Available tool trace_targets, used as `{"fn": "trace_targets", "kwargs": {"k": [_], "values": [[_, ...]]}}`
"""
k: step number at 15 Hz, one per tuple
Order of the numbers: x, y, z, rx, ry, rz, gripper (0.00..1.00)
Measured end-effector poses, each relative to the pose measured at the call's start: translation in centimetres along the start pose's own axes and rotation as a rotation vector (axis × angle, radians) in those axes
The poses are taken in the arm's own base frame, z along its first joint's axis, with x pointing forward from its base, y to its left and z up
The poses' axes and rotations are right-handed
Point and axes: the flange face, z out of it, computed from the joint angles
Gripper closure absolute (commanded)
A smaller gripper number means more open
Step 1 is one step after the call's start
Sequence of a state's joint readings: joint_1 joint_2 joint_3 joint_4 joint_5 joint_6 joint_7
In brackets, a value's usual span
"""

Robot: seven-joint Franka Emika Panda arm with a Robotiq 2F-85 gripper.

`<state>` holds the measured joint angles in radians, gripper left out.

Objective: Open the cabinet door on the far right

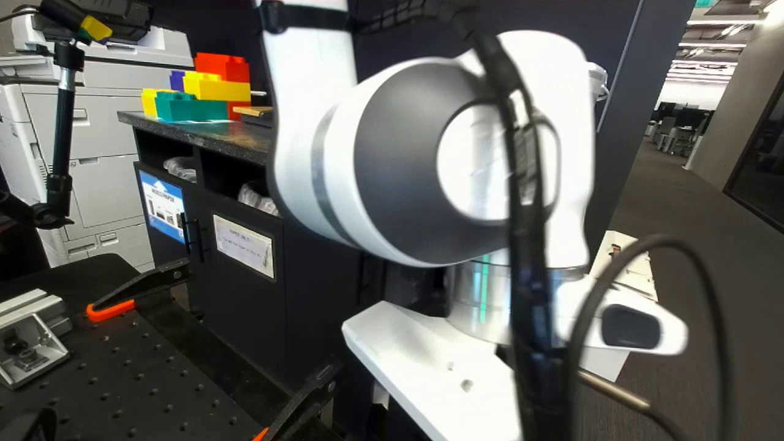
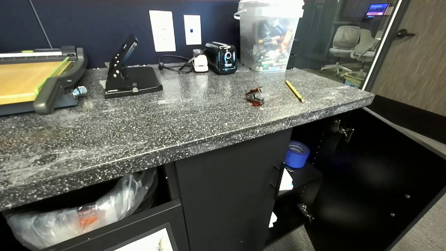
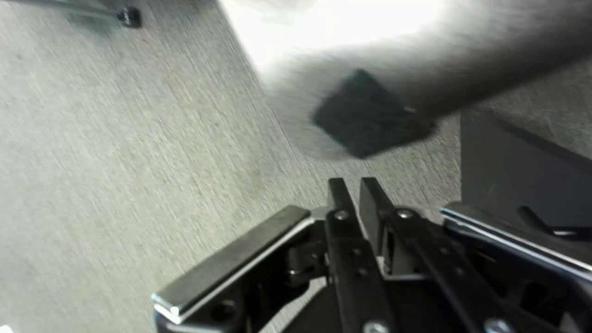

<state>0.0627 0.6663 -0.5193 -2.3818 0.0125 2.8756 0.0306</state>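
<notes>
In the wrist view, the end effector [image 3: 353, 189] has its fingers [image 3: 339, 203] drawn nearly together, a narrow gap between them with nothing in it. Carpeted floor [image 3: 162, 185] fills the background, along with a blurred white shape [image 3: 370, 27] bearing a dark patch. In an exterior view, the white arm [image 1: 306, 159] looms in the foreground.

The far-right cabinet door [image 2: 376, 181] stands swung wide below the counter [image 2: 167, 122], its inner face and a metal hinge [image 2: 345, 131] showing. Inside, a roll of blue tape [image 2: 297, 155] sits on a shelf. The neighbouring door [image 2: 230, 191], its bar handle [image 2: 279, 179] along the right edge, is closed.

On the counter, a staple remover [image 2: 254, 97] lies near a yellow pencil [image 2: 294, 91]; behind them stand a black pencil sharpener [image 2: 221, 57] and a clear bucket [image 2: 270, 40].
</notes>
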Motion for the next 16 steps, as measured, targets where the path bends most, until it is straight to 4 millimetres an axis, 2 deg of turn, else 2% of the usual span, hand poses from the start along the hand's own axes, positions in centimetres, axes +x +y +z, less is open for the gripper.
{"fn": "trace_targets", "kwargs": {"k": [2,3,5,9,10,11,13,16], "values": [[-0.3,3.5,-0.6,-0.040,-0.112,0.022,0.53],[-0.4,4.2,-1.0,-0.055,-0.163,0.029,0.47],[0.1,4.4,-2.1,-0.075,-0.248,0.036,0.32],[1.8,1.6,-4.8,-0.073,-0.354,0.034,0.02],[2.2,0.7,-5.2,-0.067,-0.368,0.028,0.00],[2.6,-0.2,-5.7,-0.053,-0.373,0.018,0.12],[3.2,-1.7,-6.7,-0.021,-0.374,0.000,0.00],[3.3,-2.0,-7.4,-0.008,-0.376,-0.004,0.00]]}}
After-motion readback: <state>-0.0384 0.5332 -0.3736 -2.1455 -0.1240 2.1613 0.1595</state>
